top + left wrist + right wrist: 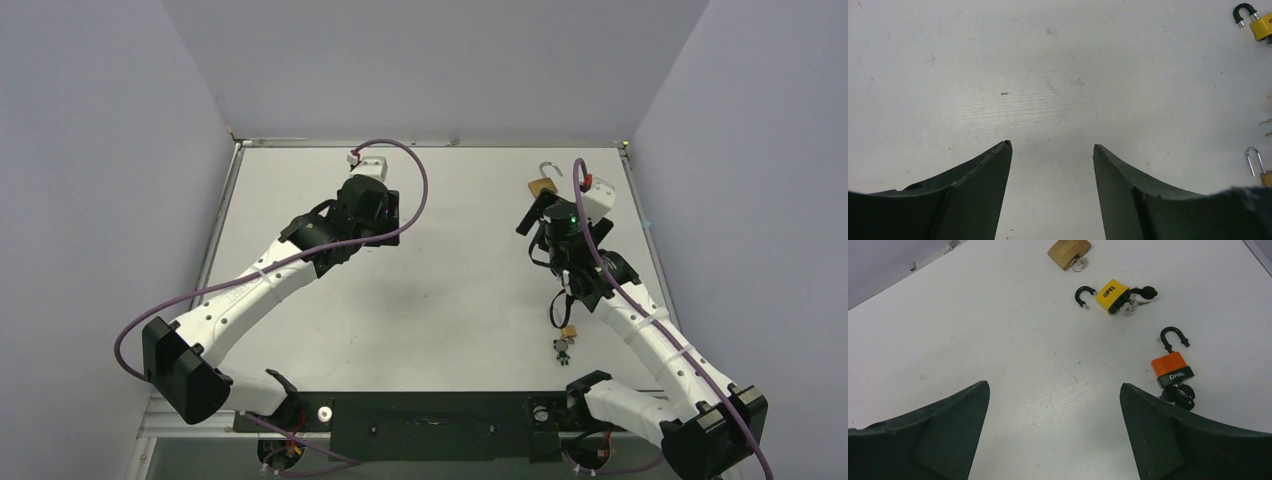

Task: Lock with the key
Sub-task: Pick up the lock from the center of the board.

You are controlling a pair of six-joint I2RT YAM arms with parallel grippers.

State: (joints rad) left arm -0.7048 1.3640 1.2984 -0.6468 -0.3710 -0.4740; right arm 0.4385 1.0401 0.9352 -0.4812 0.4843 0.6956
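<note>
Three padlocks lie open on the white table (998,330) ahead of my right gripper (1054,385). An orange padlock (1171,369) with a black key (1180,395) in it is just beyond my right fingertip. Farther off are a yellow padlock (1111,294) with its key (1142,294) and a brass padlock (1068,250). The right gripper is open and empty. My left gripper (1052,145) is open and empty over bare table. At its view's right edge are the yellow padlock (1262,25) and a silver shackle (1254,160).
In the top view a brass padlock (541,186) with its shackle raised lies at the far right, next to my right gripper (540,225). A small bunch of keys (563,345) lies beside the right forearm. My left gripper (365,215) is at the far middle left. Walls enclose the table.
</note>
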